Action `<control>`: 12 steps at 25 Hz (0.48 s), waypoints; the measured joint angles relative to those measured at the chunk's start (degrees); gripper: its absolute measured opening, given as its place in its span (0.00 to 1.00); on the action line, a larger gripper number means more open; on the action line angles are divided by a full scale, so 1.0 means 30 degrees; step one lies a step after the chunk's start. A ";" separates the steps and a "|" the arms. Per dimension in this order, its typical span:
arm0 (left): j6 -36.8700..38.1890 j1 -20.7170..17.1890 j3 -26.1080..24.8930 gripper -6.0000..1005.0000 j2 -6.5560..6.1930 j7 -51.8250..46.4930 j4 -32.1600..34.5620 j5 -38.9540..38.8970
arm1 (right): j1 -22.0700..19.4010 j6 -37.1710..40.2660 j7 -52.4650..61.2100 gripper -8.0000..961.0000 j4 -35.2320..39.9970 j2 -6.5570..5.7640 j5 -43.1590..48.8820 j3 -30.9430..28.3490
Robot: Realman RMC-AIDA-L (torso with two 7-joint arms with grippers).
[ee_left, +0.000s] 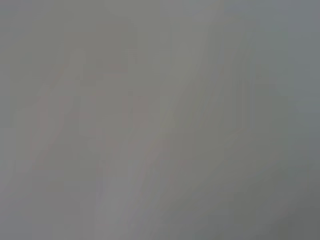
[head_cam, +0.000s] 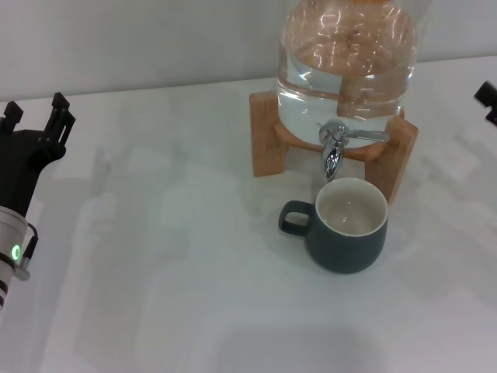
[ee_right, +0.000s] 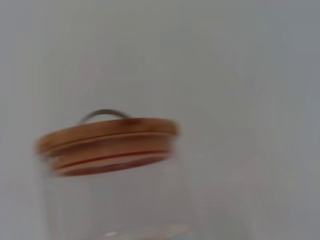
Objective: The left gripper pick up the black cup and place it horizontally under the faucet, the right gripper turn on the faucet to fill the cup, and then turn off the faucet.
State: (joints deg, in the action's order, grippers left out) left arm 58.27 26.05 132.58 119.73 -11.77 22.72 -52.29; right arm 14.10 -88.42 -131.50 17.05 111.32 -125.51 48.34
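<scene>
Two grippers are in frame and neither touches anything. We see the black cup (head_cam: 347,225) upright on the white table (head_cam: 155,295), mouth up, cream inside showing, loop handle pointing left. It sits directly below the faucet (head_cam: 335,148), whose nozzle hangs just above the cup's far rim; the flat lever sticks out to the right. The faucet is mounted on the glass jar (head_cam: 345,70), partly filled with water and resting on a wooden stand (head_cam: 268,144) at the far side. The left gripper (head_cam: 37,116) is at the far-left edge, well apart from the cup, with table surface between them. Its fingers (head_cam: 60,105) point away from us with a clear gap between them, so we read it as spread, holding nothing. The right gripper (head_cam: 488,102) only shows as a black tip at the right edge, right of the jar, clear of the lever; we cannot tell how its fingers stand. Left wrist view shows only blank grey surface. Right wrist view shows the jar's wooden lid (ee_right: 107,142) with its wire handle (ee_right: 102,115).
</scene>
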 joint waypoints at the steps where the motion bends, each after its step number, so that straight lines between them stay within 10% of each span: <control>1: -0.0010 0.0000 0.0004 0.76 -0.0001 -0.0004 -0.0003 -0.0005 | 0.0003 -0.0422 0.0106 0.87 0.0000 -0.0005 0.0522 0.0000; 12: -0.0448 -0.0017 0.0084 0.76 -0.0011 -0.0030 -0.0250 -0.0024 | 0.0209 -0.2347 0.0606 0.87 0.0033 0.0068 0.3533 0.0104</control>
State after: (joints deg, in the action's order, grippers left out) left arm 56.93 26.00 132.83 119.70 -11.87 21.96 -52.36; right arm 14.73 -95.46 -129.68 17.15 111.53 -114.91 48.65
